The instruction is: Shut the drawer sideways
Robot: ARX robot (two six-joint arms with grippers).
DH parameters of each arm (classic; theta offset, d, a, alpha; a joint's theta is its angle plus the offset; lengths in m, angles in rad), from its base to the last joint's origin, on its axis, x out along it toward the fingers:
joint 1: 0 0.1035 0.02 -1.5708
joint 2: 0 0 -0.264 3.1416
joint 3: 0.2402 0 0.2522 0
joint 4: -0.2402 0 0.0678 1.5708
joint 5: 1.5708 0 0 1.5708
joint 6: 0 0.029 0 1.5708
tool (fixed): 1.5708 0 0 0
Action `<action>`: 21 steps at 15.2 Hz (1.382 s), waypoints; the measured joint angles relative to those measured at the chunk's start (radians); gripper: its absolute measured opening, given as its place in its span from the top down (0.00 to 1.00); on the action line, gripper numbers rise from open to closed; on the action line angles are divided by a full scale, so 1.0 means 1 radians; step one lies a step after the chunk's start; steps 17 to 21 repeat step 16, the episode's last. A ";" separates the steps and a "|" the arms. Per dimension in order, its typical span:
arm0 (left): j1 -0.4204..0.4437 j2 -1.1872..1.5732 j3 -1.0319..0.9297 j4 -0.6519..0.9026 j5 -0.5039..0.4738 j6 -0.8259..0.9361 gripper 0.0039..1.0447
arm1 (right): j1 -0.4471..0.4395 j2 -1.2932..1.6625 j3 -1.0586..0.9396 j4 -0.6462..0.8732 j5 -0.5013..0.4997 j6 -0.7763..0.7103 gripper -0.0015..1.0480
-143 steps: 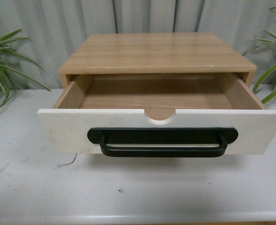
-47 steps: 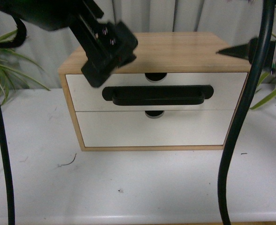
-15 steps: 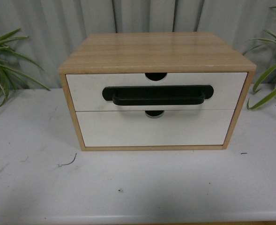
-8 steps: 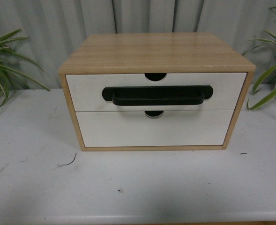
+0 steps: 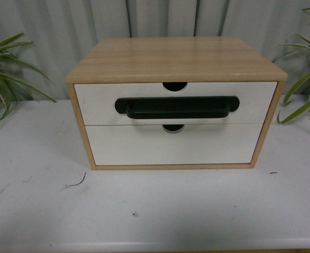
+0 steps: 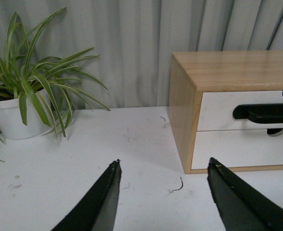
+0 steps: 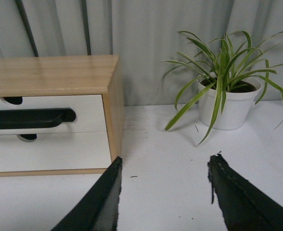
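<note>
In the wooden cabinet [image 5: 176,58], the white-fronted, black-handled drawer [image 5: 176,103] sits flush; left gripper [image 6: 163,173] and right gripper [image 7: 165,166] hang apart, empty. Renewed contact risks shifting the cabinet.

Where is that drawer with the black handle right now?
In the front view, the drawer sits shut in the upper slot of the wooden cabinet, mid-table, directly above the plain white drawer.

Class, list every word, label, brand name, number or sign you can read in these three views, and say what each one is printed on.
None. No writing shows in any view: the drawer front, its black handle, the lower drawer, the wooden cabinet, the two white plant pots and the table all appear unmarked.
</note>
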 joint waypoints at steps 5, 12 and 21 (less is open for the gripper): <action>0.000 0.000 0.000 0.000 0.000 0.001 0.07 | 0.000 0.000 0.000 0.000 0.000 0.000 0.07; 0.000 0.000 0.000 0.000 0.000 0.001 0.06 | 0.000 0.000 0.000 0.000 0.000 0.000 0.06; 0.000 0.000 0.000 0.000 0.000 0.001 0.06 | 0.000 0.000 0.000 0.000 0.000 0.000 0.06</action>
